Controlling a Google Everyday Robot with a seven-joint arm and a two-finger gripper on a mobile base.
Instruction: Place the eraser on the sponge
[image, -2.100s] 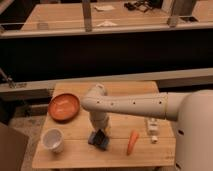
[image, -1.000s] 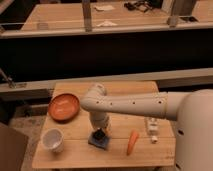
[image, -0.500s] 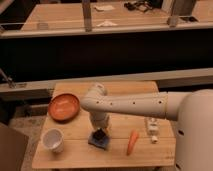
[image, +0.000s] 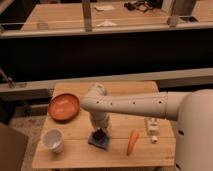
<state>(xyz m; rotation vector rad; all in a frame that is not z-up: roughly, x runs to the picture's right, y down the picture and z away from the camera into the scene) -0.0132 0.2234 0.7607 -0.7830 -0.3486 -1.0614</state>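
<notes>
The blue sponge (image: 94, 142) lies flat near the table's front, left of centre. The black thing over it is my gripper. My gripper (image: 99, 126) points straight down directly above the sponge, at the end of the white arm (image: 132, 104) that reaches in from the right. Whether the gripper touches the eraser I cannot tell.
On the wooden table (image: 125, 115), an orange-red bowl (image: 63, 106) sits at the left and a white cup (image: 53, 140) at the front left. An orange carrot (image: 132, 142) lies right of the sponge, with a small white object (image: 152, 128) further right. A rail and dark counter run behind.
The gripper has stayed nearly still over the sponge. The black gripper still shows over the blue pad.
</notes>
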